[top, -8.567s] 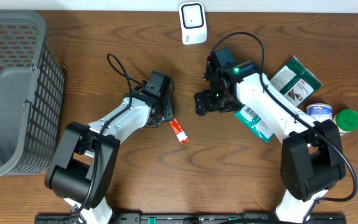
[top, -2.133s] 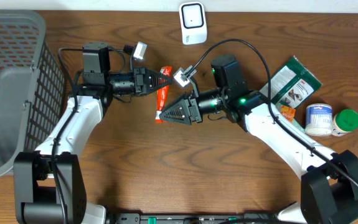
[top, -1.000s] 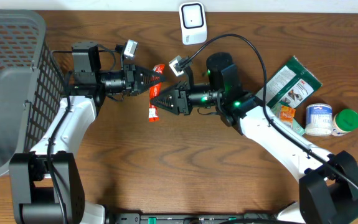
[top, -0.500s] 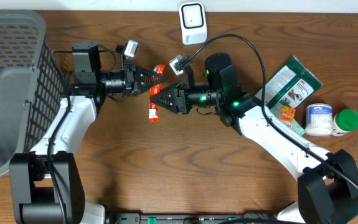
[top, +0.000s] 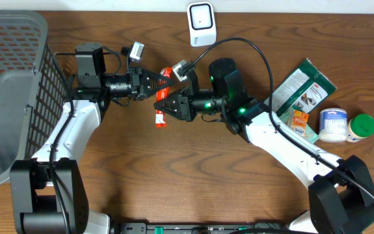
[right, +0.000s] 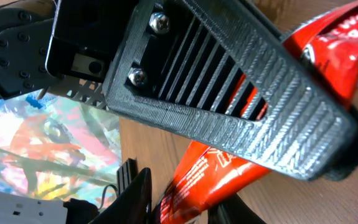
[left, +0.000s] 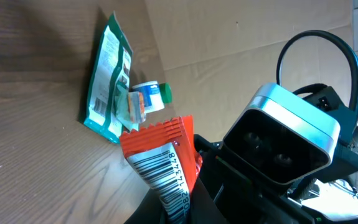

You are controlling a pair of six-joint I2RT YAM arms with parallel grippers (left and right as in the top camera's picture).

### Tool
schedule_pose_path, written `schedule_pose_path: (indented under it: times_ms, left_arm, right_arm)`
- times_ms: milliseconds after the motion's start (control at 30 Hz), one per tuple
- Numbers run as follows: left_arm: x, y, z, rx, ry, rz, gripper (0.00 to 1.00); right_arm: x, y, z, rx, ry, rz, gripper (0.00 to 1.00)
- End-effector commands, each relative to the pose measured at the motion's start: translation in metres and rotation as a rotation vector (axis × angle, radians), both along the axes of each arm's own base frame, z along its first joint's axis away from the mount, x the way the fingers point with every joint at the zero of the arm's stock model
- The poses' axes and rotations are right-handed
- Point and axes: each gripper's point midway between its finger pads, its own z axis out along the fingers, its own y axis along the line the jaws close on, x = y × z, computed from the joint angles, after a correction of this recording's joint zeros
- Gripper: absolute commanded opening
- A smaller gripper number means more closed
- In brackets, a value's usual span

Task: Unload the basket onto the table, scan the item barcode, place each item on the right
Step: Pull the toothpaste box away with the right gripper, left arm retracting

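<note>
A red packet hangs above the table between both grippers. My left gripper is shut on it; in the left wrist view the packet rises from that gripper with its white barcode strip facing the camera. My right gripper meets it from the right. In the right wrist view the packet runs down between the right gripper's two black fingers, which are closing on it. The left gripper's ribbed finger crosses above. A white scanner stands at the table's back edge.
A grey mesh basket fills the left side. At the right lie a green bag, a teal pouch, a small orange packet, a white tub and a green lid.
My right gripper's jaws have narrowed around the lower part of the red packet, and the right wrist has risen and moved across. The left arm has lifted the packet off the table.
</note>
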Motion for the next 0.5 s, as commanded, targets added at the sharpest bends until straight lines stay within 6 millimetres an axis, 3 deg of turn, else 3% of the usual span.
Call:
schedule_pose_path:
  times_ms: [0,67,233,300,333,400,467]
  left_arm:
    - [0.002,0.0,0.006,-0.01,-0.016,-0.013,0.07]
    - [0.002,0.0,0.006,-0.01,-0.017,-0.013,0.07]
    - [0.002,0.0,0.006,-0.007,-0.036,-0.014,0.07]
    - [0.005,0.0,0.004,0.006,-0.049,-0.001,0.25]
    - [0.007,0.001,0.003,0.014,-0.05,0.01,0.45]
    - [0.012,0.002,0.0,0.032,-0.054,0.036,0.69]
    - [0.016,0.002,0.002,0.04,-0.09,0.049,0.72]
  right_arm:
    - [0.001,0.004,0.005,0.009,-0.019,0.006,0.22]
    - [0.001,0.004,0.005,0.008,-0.018,0.006,0.03]
    - [0.001,0.003,0.002,-0.003,-0.028,0.01,0.01]
    - [-0.001,0.002,-0.002,-0.022,-0.047,0.019,0.01]
    - [0.001,0.0,-0.008,-0.044,-0.04,0.004,0.01]
    - [0.001,-0.004,-0.017,-0.086,-0.051,-0.003,0.01]
    - [-0.001,-0.006,-0.023,-0.111,-0.069,0.013,0.01]
